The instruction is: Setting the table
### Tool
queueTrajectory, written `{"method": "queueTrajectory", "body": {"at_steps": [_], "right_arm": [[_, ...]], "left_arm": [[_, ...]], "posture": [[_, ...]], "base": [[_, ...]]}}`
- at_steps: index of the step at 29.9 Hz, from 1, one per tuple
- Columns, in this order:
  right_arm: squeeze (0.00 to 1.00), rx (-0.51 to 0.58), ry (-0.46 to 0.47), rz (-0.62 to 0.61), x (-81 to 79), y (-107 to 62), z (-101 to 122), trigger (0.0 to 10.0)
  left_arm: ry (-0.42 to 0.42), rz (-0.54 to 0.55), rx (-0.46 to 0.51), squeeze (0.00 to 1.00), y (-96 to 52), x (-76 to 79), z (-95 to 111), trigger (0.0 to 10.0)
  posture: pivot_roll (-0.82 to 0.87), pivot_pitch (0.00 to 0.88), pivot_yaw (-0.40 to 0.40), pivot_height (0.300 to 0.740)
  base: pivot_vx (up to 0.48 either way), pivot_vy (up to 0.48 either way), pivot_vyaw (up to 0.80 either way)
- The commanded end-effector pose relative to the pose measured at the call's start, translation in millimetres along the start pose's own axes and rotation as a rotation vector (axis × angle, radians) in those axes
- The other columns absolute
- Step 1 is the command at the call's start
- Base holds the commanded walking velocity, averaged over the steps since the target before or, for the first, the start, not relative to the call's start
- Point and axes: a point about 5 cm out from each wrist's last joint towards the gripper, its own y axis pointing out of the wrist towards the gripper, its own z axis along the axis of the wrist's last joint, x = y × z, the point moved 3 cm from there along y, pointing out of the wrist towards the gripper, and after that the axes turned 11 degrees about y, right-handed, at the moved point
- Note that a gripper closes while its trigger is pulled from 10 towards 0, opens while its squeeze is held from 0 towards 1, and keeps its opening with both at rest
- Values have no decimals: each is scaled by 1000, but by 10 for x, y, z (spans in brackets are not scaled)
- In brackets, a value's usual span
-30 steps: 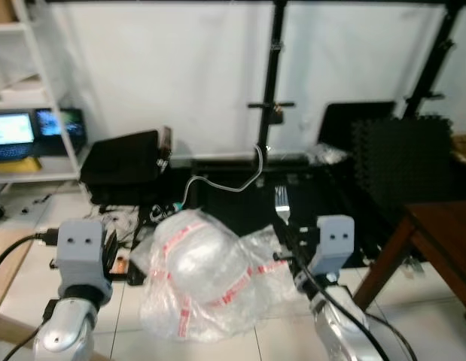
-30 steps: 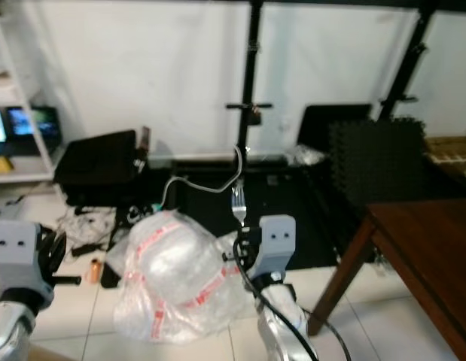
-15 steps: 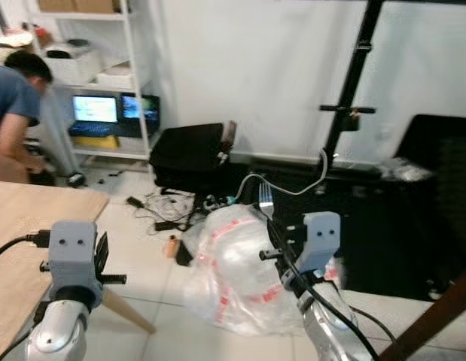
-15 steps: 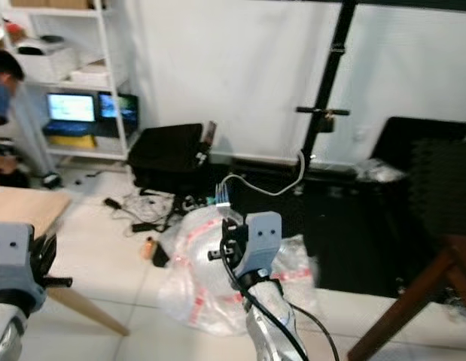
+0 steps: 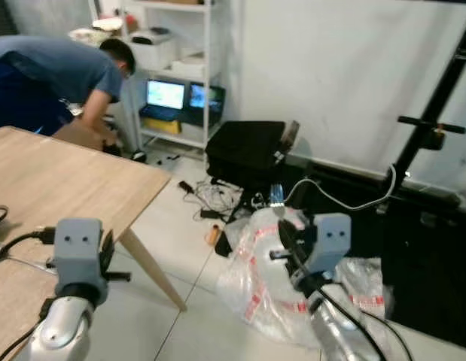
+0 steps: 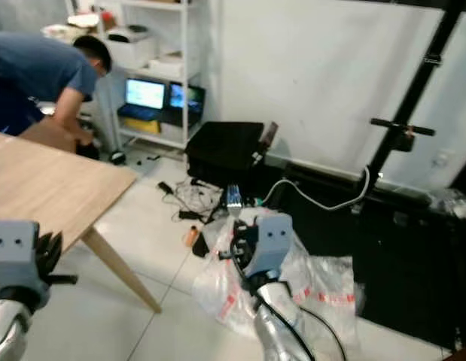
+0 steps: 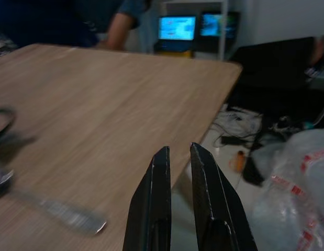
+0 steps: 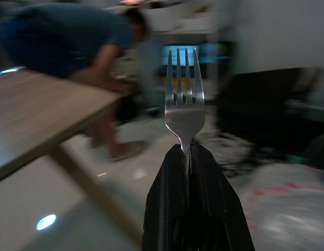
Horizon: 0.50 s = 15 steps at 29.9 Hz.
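Fork upright in right hand
Fork clamped by handle, tines up, centre frame; left hand narrow, over bench.

The two head views look forward and down from above the robot's raised arms, side by side and slightly offset; both take in the wooden table at the left, a bending person by the white shelf, and the plastic bag on the tiled floor. The left wrist view looks low along its black fingers across the tabletop toward the shelf's screens. The right wrist view, blurred, looks along its fingers past a fork, close up, toward the same person, table and screens.
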Motion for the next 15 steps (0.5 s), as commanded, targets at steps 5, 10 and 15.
{"method": "queueTrajectory", "body": {"at_steps": [5, 10, 15], "right_arm": [[0, -16, 15, -3, 22, -37, -35, 10000], [0, -13, 22, 11, -3, -34, -20, 10000], [0, -13, 22, 14, -7, -33, -16, 10000]], "left_arm": [[4, -1, -20, 0, -28, 14, -44, 10000], [2, -1, -22, 0, -26, 22, -44, 10000], [0, -2, -21, 0, -27, 26, -43, 10000]], "posture": [[106, 121, 57, 740], [106, 121, 55, 740], [105, 121, 55, 740]], "base": [[0, 0, 763], [0, 0, 763], [0, 0, 761]]}}
